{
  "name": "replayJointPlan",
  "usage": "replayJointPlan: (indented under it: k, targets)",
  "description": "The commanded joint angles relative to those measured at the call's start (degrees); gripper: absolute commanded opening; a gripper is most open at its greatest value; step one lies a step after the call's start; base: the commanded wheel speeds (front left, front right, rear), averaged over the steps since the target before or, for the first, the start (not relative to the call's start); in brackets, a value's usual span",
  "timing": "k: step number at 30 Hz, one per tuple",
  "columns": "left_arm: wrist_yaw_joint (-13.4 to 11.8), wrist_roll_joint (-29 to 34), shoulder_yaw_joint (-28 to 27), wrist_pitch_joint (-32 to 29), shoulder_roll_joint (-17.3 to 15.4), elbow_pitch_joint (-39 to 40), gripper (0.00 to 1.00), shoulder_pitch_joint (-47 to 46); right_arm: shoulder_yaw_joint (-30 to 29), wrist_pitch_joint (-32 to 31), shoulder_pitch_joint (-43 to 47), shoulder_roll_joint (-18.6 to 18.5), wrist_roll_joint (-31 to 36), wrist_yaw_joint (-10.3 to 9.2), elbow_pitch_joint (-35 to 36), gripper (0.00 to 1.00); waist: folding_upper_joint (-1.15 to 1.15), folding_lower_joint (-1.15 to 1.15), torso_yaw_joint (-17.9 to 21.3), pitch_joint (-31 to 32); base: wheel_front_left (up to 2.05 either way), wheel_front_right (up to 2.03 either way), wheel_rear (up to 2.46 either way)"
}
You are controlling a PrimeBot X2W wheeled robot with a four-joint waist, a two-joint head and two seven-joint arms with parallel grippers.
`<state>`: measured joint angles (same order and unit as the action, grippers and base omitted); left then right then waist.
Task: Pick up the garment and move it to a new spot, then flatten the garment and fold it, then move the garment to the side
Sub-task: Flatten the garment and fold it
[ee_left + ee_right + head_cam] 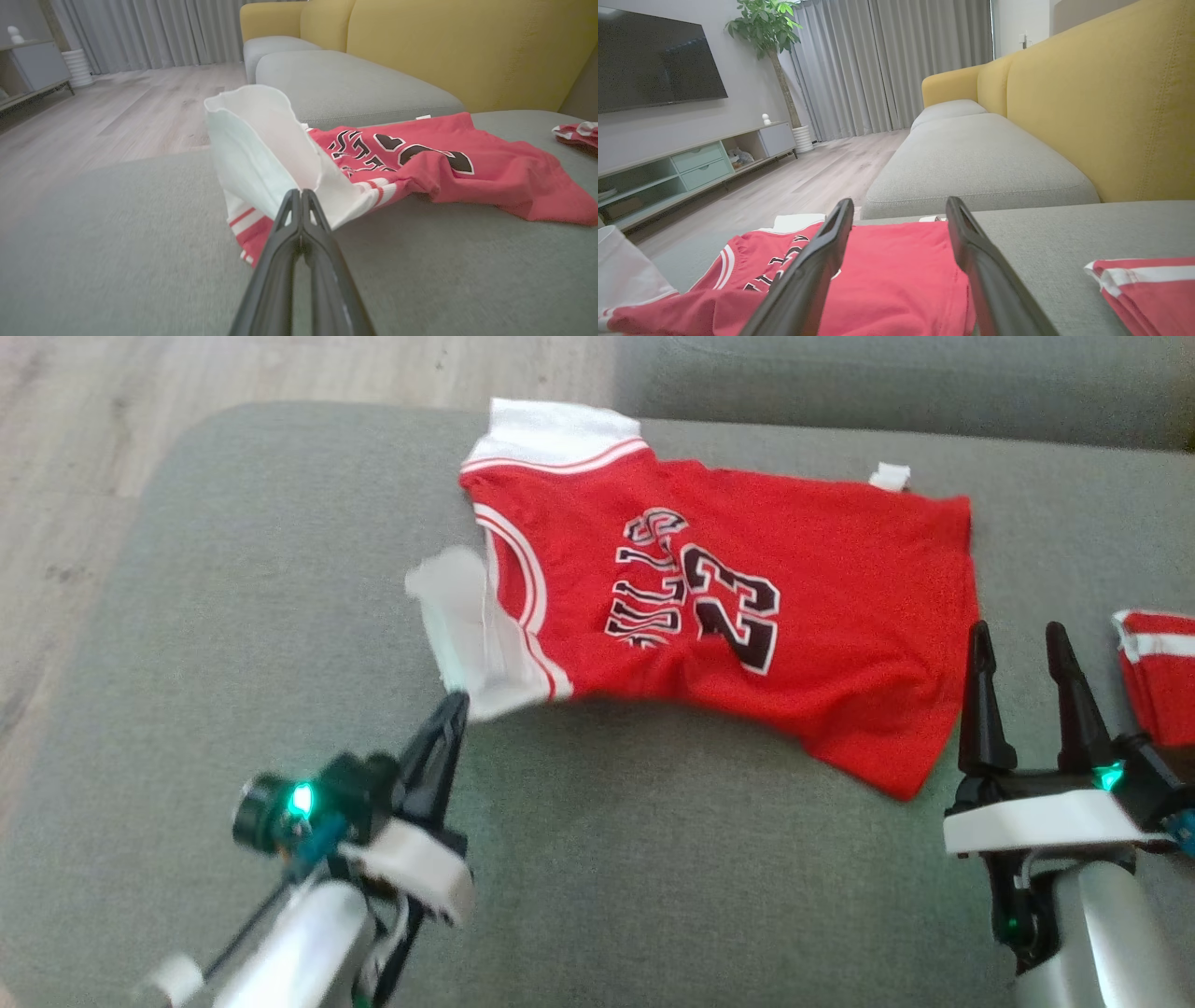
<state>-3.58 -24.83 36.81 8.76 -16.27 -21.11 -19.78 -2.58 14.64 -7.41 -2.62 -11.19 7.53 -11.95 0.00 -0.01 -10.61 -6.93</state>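
A red basketball jersey (747, 616) with white sleeves and the number 23 lies spread on the grey sofa cushion (280, 569). My left gripper (453, 705) is shut on the jersey's near white sleeve (271, 154) and holds it lifted off the cushion. In the left wrist view the two fingers (299, 224) meet at the sleeve's lower edge. My right gripper (1019, 639) stands open just past the jersey's bottom hem, holding nothing. The right wrist view shows the red jersey (896, 275) lying flat between and beyond its fingers (822, 261).
A second red and white garment (1158, 663) lies folded at the right edge of the cushion. Yellow sofa backrests (1101, 107) rise behind. Wooden floor (117, 107) lies beyond the cushion's left edge, with a TV cabinet (691, 163) and curtains farther off.
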Motion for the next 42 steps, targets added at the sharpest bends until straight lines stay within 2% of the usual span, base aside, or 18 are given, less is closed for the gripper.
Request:
replayJointPlan:
  k: [1,6,7,8,14,20,24,30,33,42]
  targets:
    - [-0.5,-0.3,-2.0,-0.1,-1.6,2.4,0.00,-1.4,1.2,0.4,-0.3,-0.3,-0.3,-0.04,1.6,1.00,0.00,0.01,-1.0,1.0,0.00,0.00,0.00]
    - [-2.0,-2.3,-0.7,-3.7,-1.4,6.9,0.00,4.7,1.0,0.4,0.9,-0.3,-0.6,-0.04,1.1,1.00,0.00,0.01,-2.5,2.6,0.00,0.00,0.00]
    - [-2.2,-2.4,-0.3,-4.6,-1.5,7.4,0.46,5.5,1.0,0.4,1.0,-0.3,-0.5,-0.04,0.9,1.00,0.00,0.01,-2.7,2.8,0.00,0.00,0.00]
    - [-2.3,-2.4,0.2,-5.6,-1.6,7.8,1.00,6.1,1.1,0.4,1.1,-0.3,-0.5,-0.04,0.8,1.00,0.00,0.01,-2.8,2.9,0.00,0.00,0.00]
    - [-3.8,-2.3,0.5,-6.9,-1.6,10.8,1.00,6.5,1.5,0.4,0.8,-0.3,-0.2,-0.04,0.5,1.00,0.00,0.01,-2.9,3.4,0.00,0.00,0.00]
    - [-6.3,-3.4,-4.9,-1.5,-2.0,13.3,1.00,4.6,1.8,0.4,0.5,-0.3,-0.6,-0.04,1.5,1.00,0.00,0.01,-0.8,3.8,0.00,0.00,0.00]
    - [-6.9,-4.3,-8.6,2.6,-2.7,13.0,1.00,3.3,2.1,0.4,0.4,-0.3,-0.6,-0.04,3.3,1.00,0.00,0.01,1.2,3.9,0.00,0.00,0.00]
    - [-6.6,-5.1,-12.4,5.5,-2.8,11.0,1.00,3.6,2.0,0.4,1.0,-0.3,0.0,-0.04,4.8,1.00,0.00,0.01,4.5,3.7,0.00,0.00,0.00]
    - [-6.5,-5.7,-13.9,6.0,-1.7,9.9,1.00,4.3,1.5,0.4,1.4,-0.3,0.1,-0.04,5.0,1.00,0.00,0.01,5.2,3.2,0.00,0.00,0.00]
    - [-4.8,-4.9,-13.5,5.3,-1.1,5.1,1.00,5.4,1.1,0.4,1.8,-0.3,0.6,-0.04,5.2,1.00,0.00,0.01,5.4,2.5,0.00,0.00,0.00]
